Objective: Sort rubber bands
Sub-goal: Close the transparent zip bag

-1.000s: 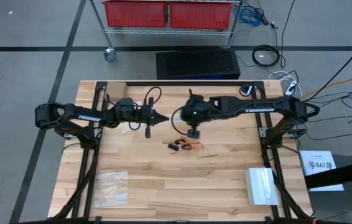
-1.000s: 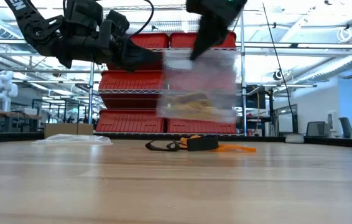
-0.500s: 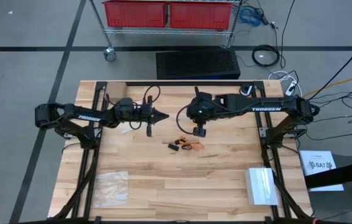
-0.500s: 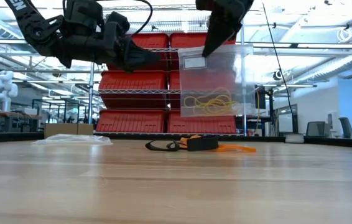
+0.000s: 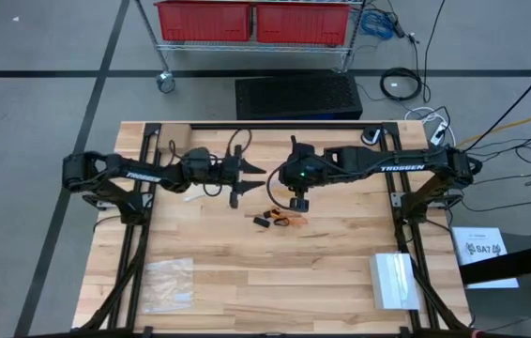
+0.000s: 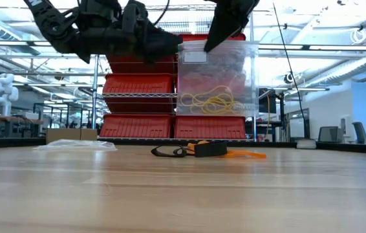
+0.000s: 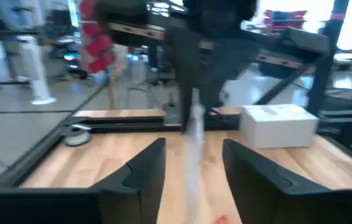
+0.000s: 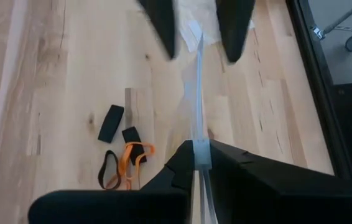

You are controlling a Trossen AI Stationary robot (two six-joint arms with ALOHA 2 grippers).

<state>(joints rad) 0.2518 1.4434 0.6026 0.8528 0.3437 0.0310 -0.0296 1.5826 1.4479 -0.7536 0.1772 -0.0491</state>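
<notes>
The right gripper (image 6: 216, 35) hangs above the middle of the table, its fingers pressed together on the top edge of a clear plastic bag (image 6: 216, 84) that dangles below it with a tangle of yellow rubber bands (image 6: 212, 100) inside. The left gripper (image 5: 251, 178) is level with the bag's top, its fingers (image 7: 140, 174) spread wide to either side of the film without touching it. On the wooden table (image 5: 247, 282) beneath lie the loose rubber bands (image 5: 280, 220), orange and black, with two small black pieces just beside them. A second clear bag (image 5: 168, 284) lies flat near the table's front left. The step in hand looks like pressing the held bag's mouth shut. The next move probably calls for the left fingers to close on both walls of the film at the bag's top edge; catching only one would not press the mouth shut.
</notes>
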